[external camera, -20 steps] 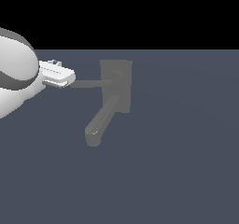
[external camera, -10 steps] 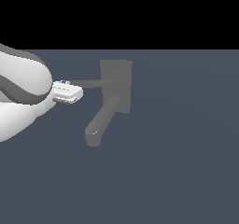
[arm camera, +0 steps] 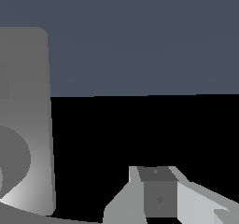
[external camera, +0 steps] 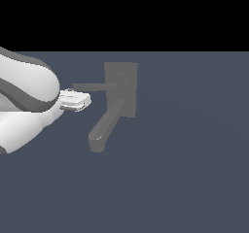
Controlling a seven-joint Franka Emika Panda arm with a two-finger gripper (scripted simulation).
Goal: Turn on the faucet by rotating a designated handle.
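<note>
One white gripper hangs just below the free end of the handle, close to it, though the exterior view does not settle whether the two touch. Whether its jaws are spread or pressed together cannot be told; the wrist view shows two pale grey fingers with a darker grey block between them, against black.

From there the handle, a thin flat bar, runs level toward the exterior view's right, its long axis horizontal, into a hub on the faucet. That grey fixture has an upright rectangular back plate, standing near the middle of the dark blue-grey tabletop. The thick rounded spout slants down from the plate toward the exterior view's left, ending in a blunt tip.

Behind the gripper, the bulky white arm enters from the exterior view's left edge, its wrist pointing toward the faucet.
</note>
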